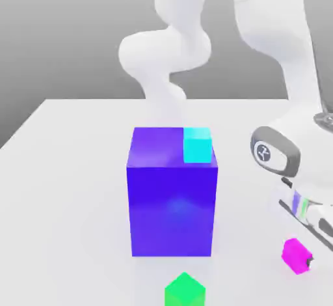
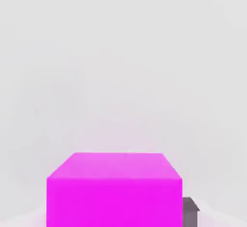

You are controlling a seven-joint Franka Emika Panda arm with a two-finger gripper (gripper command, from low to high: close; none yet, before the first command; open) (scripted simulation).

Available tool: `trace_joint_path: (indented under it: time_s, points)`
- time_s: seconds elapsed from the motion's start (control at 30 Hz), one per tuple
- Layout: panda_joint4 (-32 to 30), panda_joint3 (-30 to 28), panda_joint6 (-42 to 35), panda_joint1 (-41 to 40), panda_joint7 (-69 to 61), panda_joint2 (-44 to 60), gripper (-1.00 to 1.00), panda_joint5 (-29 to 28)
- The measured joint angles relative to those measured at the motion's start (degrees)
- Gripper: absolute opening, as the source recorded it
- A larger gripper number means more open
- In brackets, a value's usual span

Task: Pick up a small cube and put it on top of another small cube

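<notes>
Clearly dominated by the large glossy blue-purple block (image 1: pixel 172 200) at table centre. Toward four o'clock, white two-finger gripper (image 1: pixel 304 243) clenched on the small glossy magenta-pink cube (image 1: pixel 296 254) (image 2: pixel 114 190). Best lifted straight, slowly, keeping squeeze firm.

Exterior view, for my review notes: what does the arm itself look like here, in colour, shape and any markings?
The arm is glossy white, built of thick rounded tubular links with bulging elbow-like joints. Near the wrist sits a round white cap ringed in dark grey, bearing a small dark circular logo. Below it the hand is white with dark grey trim. No loose cables are visible.
</notes>
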Motion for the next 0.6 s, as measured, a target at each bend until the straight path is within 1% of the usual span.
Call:
trace_joint_path:
  time_s: [0.07, 0.13, 0.6]
  points:
    - [-0.8, 0.8, -3.1, -0.6, -0.9, -3.9, -1.00, 1.1]
    - [-0.5, 0.9, -6.3, -0.2, -0.7, -5.8, -1.00, 0.8]
    - [5.5, -2.0, -20.9, -4.2, -10.7, -1.3, -1.00, -3.4]
